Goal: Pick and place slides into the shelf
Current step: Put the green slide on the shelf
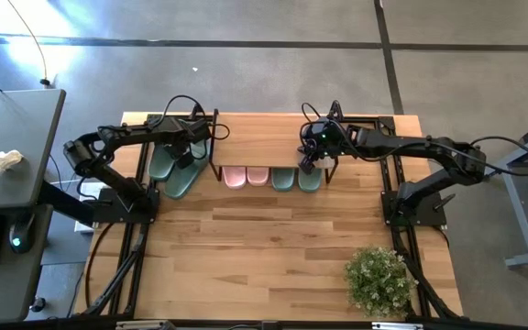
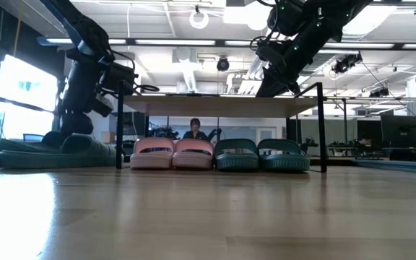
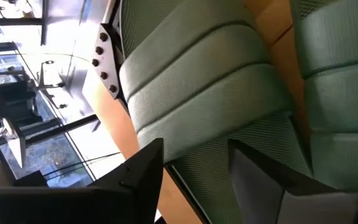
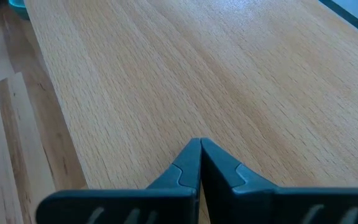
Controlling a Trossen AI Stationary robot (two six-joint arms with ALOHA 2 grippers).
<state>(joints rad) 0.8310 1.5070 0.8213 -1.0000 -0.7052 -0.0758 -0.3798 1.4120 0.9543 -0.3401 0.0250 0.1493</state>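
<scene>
Grabbing the last green pair is the step in hand as I read it: your left gripper (image 3: 194,165) sits low over two sage-green slides (image 1: 178,170) at left of centre in the high view, just left of the shelf (image 1: 216,147). Its fingers stand apart, straddling one slide's strap edge, nothing pinched yet. Four slides already sit under the shelf in the low view, the pink pair (image 2: 173,154) left, a green pair (image 2: 261,154) right. Your right gripper (image 4: 199,162) is pinched together and empty, hovering over the shelf plank at upper right of centre. Seat the strap deep between the fingers before squeezing, lift level, and keep clear of the shelf's black leg.
</scene>
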